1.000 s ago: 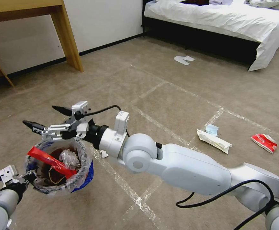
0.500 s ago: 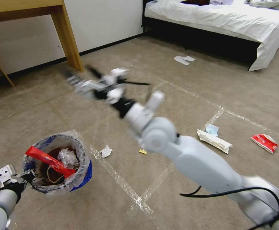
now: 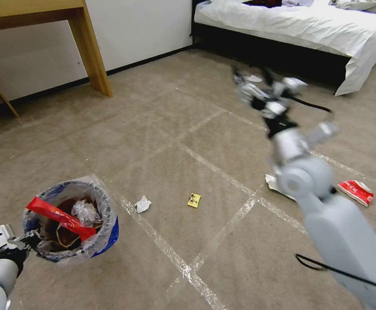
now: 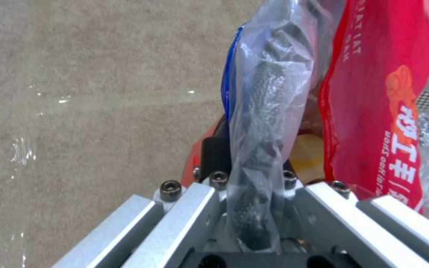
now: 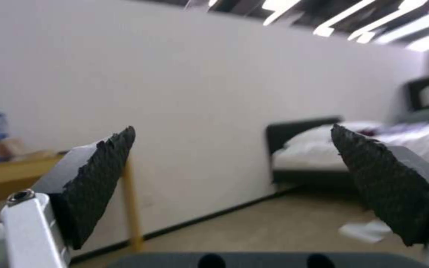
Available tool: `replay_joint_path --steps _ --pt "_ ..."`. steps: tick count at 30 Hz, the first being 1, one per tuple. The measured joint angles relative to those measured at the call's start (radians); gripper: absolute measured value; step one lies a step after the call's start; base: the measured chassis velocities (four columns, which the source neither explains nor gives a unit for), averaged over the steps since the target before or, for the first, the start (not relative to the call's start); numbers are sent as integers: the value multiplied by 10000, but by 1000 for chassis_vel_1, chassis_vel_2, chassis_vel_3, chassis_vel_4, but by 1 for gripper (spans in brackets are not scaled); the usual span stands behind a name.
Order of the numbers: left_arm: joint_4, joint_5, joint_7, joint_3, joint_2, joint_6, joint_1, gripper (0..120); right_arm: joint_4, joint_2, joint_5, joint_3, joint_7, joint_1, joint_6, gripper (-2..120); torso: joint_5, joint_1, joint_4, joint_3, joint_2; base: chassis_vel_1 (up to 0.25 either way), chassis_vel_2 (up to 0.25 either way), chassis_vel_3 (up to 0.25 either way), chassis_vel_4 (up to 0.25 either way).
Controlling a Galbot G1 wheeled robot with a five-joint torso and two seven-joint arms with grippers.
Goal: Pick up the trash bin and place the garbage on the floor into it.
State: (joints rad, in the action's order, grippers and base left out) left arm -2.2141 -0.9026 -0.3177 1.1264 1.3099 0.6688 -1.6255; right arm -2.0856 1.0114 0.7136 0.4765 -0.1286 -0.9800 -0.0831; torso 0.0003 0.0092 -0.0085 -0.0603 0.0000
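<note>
Clamped on the near rim of the trash bin (image 3: 69, 221), the left gripper (image 3: 26, 242) sat at the lower left of the head view, its jaws closed over the crinkled plastic liner; the left wrist view showed the bag (image 4: 261, 123) pinched between the metal fingers (image 4: 184, 216). Inside the bin lay a red wrapper (image 3: 59, 217), slanting across the opening, with clear crumpled plastic (image 3: 84, 212) beside it and a brown paper bag (image 3: 67, 234) under it. The bin had drifted slightly to the left compared with a second earlier.

Just beyond the bin, to its right, a crumpled tissue (image 3: 143, 204) lay on the carpet, and a little farther right a small yellow wrapper (image 3: 193, 200), which the right arm had covered a second before.

The right gripper (image 3: 251, 81) had swung a long way: a second earlier it hung directly over the bin's far rim, and now it was raised high and far to the right, well apart from the bin, blurred with motion. Its fingers (image 5: 100, 178) stood wide apart and held nothing, as the right wrist view made plain.

Below that arm's elbow, a white packet (image 3: 274, 184) peeked out, and a red-white packet (image 3: 356, 192) lay to its right. Past the gripper stood the bed (image 3: 300, 26); a white scrap (image 3: 253, 78) lay on the floor close to the fingertips.
</note>
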Motion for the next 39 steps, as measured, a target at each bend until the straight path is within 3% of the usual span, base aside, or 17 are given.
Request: replay_joint_path --steps 8,15,39 --pt "-127 274 30 -3 307 -97 1 0 -676 785 -1795 1791 150 -2957 -1110 100 -3 0 3 0 0 0 0 0 0" --pt "-145 372 64 -29 416 -157 14 0 -598 1352 -2783 1967 148 -4251 -1543 100 -3 0 2 -1 0 0 0 0 0" --pt "-239 115 10 39 387 -127 91 0 -237 1561 -3303 1358 313 -4210 -1425 100 -4 2 3 -2 0 -8 9 9 -10"
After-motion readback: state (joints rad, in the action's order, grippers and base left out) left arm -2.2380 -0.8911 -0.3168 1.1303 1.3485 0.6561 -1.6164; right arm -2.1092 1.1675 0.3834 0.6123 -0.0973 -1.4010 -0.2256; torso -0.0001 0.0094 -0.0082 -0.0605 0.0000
